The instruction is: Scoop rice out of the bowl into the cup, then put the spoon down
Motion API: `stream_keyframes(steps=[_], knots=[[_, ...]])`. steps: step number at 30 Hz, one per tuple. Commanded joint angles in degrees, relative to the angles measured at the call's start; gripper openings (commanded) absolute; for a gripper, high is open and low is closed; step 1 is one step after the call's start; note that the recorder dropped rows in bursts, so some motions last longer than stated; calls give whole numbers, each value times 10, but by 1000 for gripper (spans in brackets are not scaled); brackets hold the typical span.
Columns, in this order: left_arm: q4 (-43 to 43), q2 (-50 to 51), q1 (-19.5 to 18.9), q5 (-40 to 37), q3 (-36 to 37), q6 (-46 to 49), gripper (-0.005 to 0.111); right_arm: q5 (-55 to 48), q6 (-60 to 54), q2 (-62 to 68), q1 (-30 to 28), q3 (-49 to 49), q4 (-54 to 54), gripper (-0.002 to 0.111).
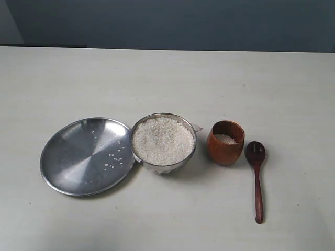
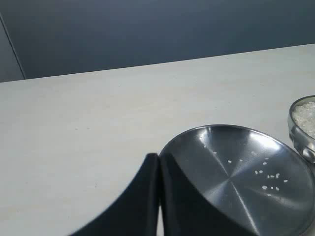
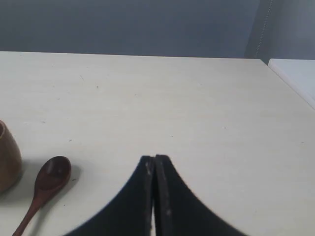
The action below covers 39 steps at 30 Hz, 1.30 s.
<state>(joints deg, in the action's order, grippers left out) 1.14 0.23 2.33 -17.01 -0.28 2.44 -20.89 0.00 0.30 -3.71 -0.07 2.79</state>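
The shiny metal bowl (image 1: 163, 143) sits mid-table, heaped with white rice (image 1: 162, 140); its edge (image 2: 302, 129) shows in the left wrist view. Right of it stands the reddish-brown wooden cup (image 1: 225, 142) with a little rice (image 1: 225, 138) inside; its side (image 3: 8, 157) shows in the right wrist view. The dark wooden spoon (image 1: 257, 178) lies flat on the table right of the cup, head (image 3: 53, 173) toward the far side. Neither arm appears in the exterior view. My left gripper (image 2: 159, 157) is shut and empty, well above the table. My right gripper (image 3: 155, 158) is shut and empty, away from the spoon.
A wide flat metal plate (image 1: 78, 157) lies left of the bowl, touching it, with several stray rice grains (image 1: 115, 159) on it. The pale table (image 1: 167, 78) runs back to a dark wall. A white surface (image 3: 295, 73) borders the table in the right wrist view.
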Motion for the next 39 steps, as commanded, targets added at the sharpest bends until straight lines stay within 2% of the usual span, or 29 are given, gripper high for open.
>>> stream_keyframes(steps=[1,36,39], knots=[[-2,-2,1,7,3,-3,0,3,0,-3,-2,1,1,0],[-2,-2,1,7,3,-3,0,3,0,-3,-2,1,1,0],[-2,-2,1,6,3,-3,0,38,-3,-3,-2,1,17,0]])
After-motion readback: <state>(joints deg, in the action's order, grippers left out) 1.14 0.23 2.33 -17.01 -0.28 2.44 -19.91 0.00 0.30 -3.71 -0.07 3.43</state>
